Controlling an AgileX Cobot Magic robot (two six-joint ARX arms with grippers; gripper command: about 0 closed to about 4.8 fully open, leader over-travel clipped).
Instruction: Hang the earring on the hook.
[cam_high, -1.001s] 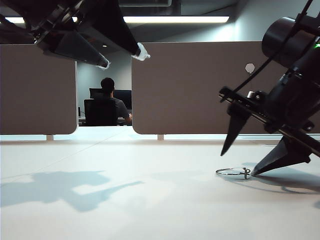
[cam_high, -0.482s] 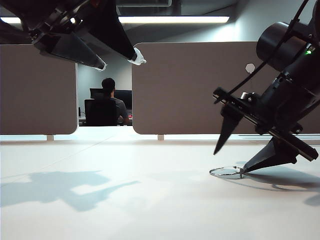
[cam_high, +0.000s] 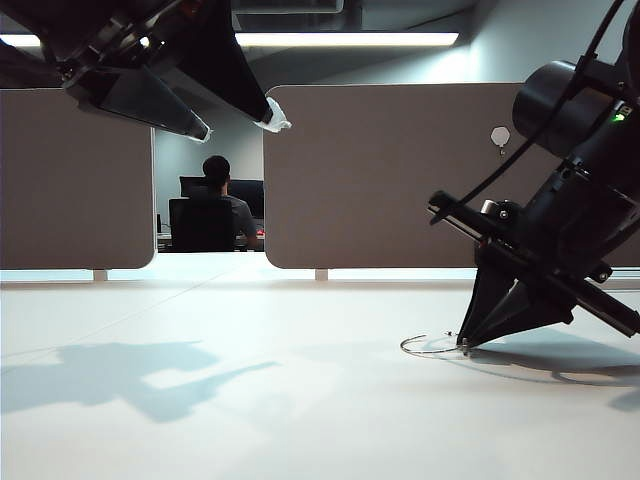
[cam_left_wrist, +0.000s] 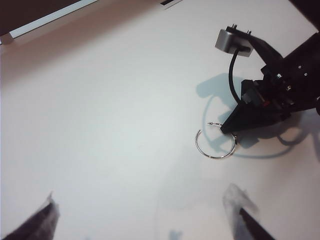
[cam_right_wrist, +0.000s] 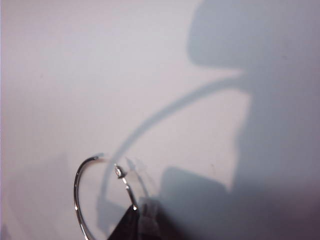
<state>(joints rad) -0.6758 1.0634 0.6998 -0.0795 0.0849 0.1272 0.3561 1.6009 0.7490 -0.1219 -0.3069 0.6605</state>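
On the table (cam_high: 200, 420), at about four o'clock in the exterior view, the right gripper (cam_high: 466, 343) has its fingers pressed together on the earring (cam_high: 430, 346), pinching the hoop at its clasp end while the rest of the wire lies flat. This looks like the pickup step. Next, I judge, comes a lift without twisting the hoop, then a carry up to the hook (cam_high: 500, 136) on the partition at about two o'clock. The left gripper (cam_high: 240, 120) hangs high at eleven o'clock, fingers spread, empty.
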